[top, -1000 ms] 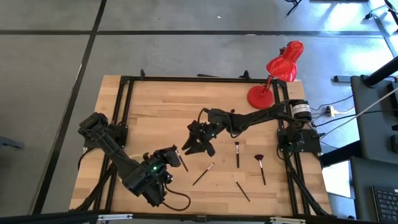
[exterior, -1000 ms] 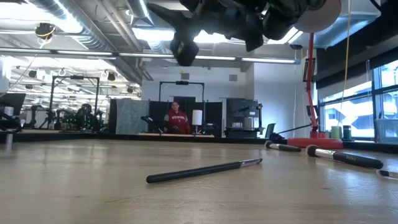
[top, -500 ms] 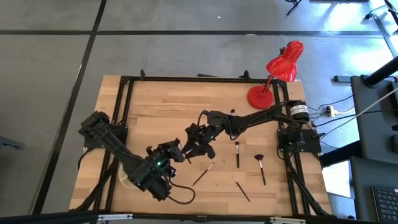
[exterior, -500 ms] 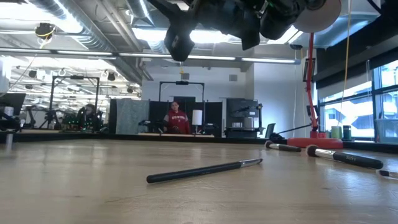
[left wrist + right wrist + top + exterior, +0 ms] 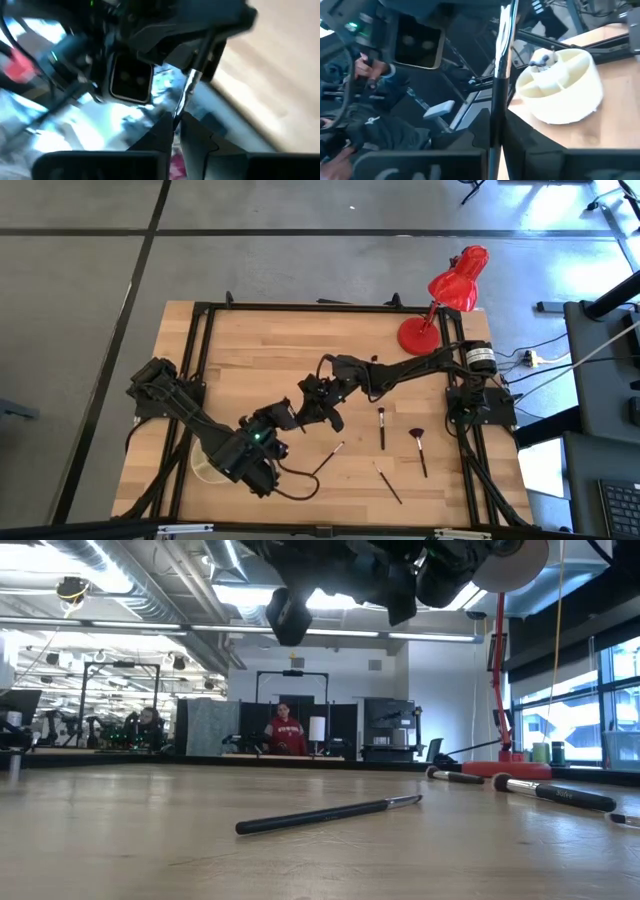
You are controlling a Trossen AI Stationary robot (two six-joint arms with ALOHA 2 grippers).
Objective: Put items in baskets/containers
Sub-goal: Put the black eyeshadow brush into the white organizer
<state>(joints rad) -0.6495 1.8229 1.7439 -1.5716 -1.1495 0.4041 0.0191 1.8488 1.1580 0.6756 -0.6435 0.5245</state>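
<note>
High view: left gripper [image 5: 278, 418] and right gripper [image 5: 308, 408] met tip to tip above the middle of the table [image 5: 250, 350], what passed between them too small to tell; cream container [image 5: 203, 467] peeked out from under the left arm near the front left edge; four loose brushes [image 5: 327, 458] lay on the wood right of the grippers, one of them the fan brush [image 5: 418, 448]; red lamp [image 5: 455, 285] stood at the far right corner. Low view: both grippers hung overhead, well clear of the wood; one dark brush [image 5: 330, 813] lay flat in front, more off to the right near the lamp base. Left wrist view: the held brush [image 5: 186, 92] ran from the left arm's own fingers, drawn together on its end, up into the right gripper opposite. Right wrist view: the held brush passed up between the right arm's own fingers, which looked pressed onto the handle, so both grippers seemed clamped on one brush; the container sat beyond on the table, dividers visible, at least one brush tip showing inside. Judged handling: the brush was likely very light, stiff along the handle, smooth and prone to swivel in a pinch; best gripped mid-handle, away from the soft bristles; the container likely light enough to slide if knocked.
</note>
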